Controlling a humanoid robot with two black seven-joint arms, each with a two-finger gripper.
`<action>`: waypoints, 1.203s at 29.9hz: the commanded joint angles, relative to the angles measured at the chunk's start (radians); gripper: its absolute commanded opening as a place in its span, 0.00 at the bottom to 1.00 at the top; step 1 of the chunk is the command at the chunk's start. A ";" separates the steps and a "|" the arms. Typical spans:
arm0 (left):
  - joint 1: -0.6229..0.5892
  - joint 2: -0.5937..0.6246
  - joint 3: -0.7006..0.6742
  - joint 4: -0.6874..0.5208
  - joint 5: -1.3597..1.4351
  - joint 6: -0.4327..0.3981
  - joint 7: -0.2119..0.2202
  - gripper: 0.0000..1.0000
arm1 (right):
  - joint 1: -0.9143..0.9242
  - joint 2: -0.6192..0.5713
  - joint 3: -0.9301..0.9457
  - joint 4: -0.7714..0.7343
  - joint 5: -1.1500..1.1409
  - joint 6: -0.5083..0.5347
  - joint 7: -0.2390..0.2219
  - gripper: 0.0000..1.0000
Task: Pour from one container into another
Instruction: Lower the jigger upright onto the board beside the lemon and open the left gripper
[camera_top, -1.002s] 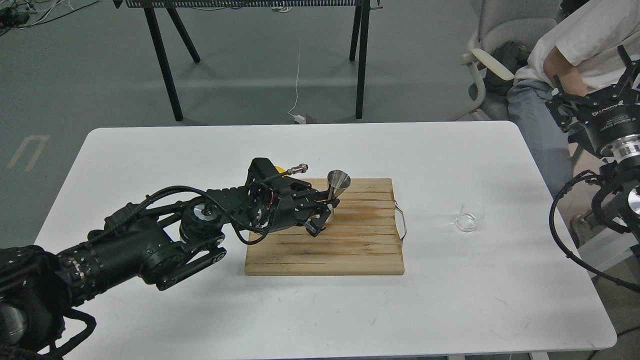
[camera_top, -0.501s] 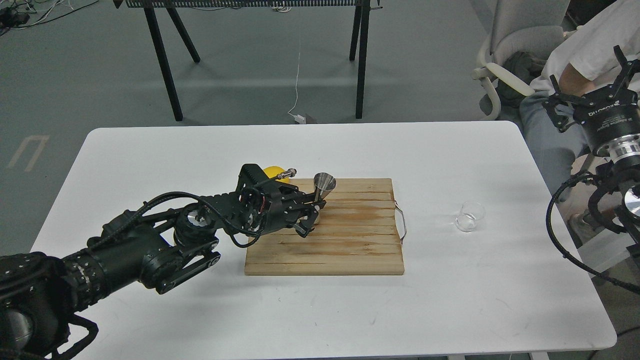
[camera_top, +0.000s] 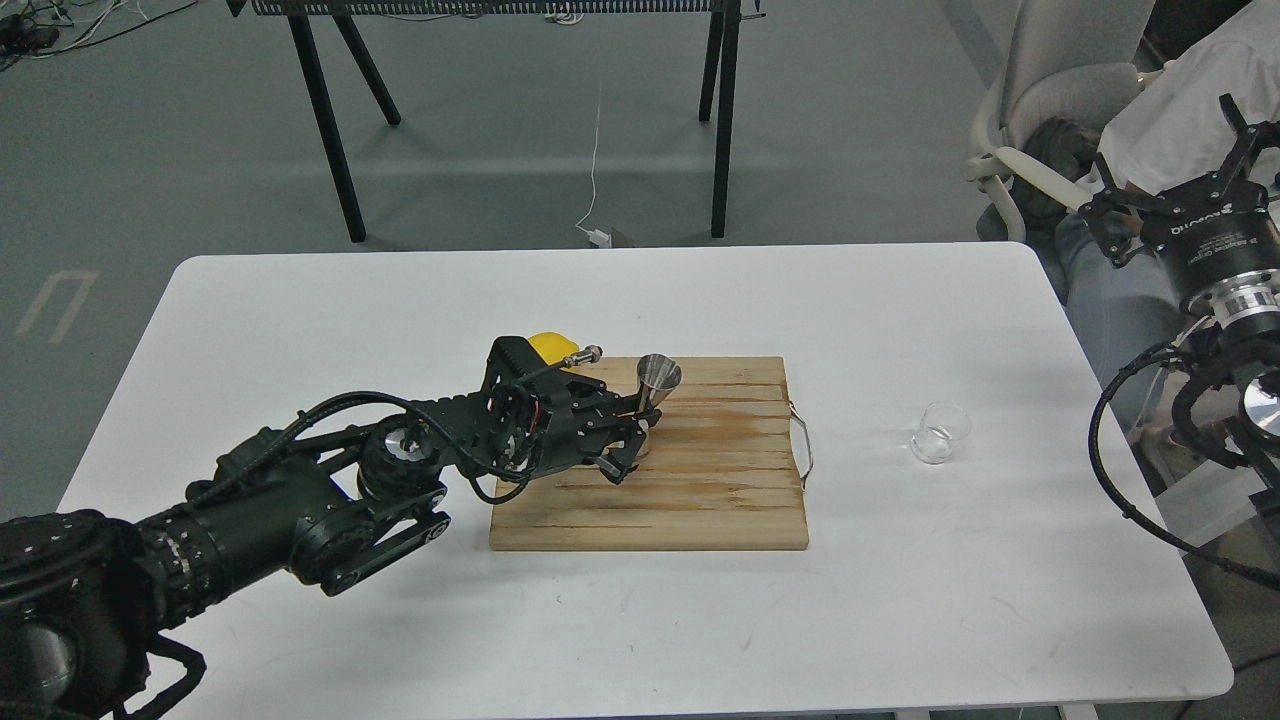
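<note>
The shiny steel jigger (camera_top: 658, 375) is over the back left part of the wooden cutting board (camera_top: 700, 490), roughly upright. My left gripper (camera_top: 640, 418) is shut on its waist, and its lower cone is mostly hidden behind the fingers. I cannot tell whether its base touches the board. The clear glass cup (camera_top: 940, 433) stands alone on the white table (camera_top: 300, 320), to the right of the board and well away from both grippers. My right gripper (camera_top: 1165, 170) hangs high past the table's right edge, its prongs spread wide with nothing between them.
A yellow lemon (camera_top: 548, 346) lies behind my left wrist at the board's back left corner. The board has a wire handle (camera_top: 803, 445) on its right side. A seated person (camera_top: 1190, 120) and a chair (camera_top: 1060, 90) are beyond the right edge.
My left gripper, with the jigger in it, has shifted a little left and lower over the board. The right arm edged slightly. The person and chair moved to the right.
</note>
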 joint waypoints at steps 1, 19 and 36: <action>0.010 0.000 0.002 -0.001 0.000 -0.003 0.000 0.21 | 0.000 0.001 0.000 0.000 0.000 0.000 0.000 1.00; 0.014 -0.001 0.000 -0.001 0.000 -0.003 0.000 0.30 | 0.000 0.001 -0.002 -0.002 0.000 0.000 0.000 1.00; 0.017 0.002 0.000 -0.014 0.000 -0.003 -0.002 0.58 | 0.000 0.001 -0.002 0.000 0.000 0.000 0.000 1.00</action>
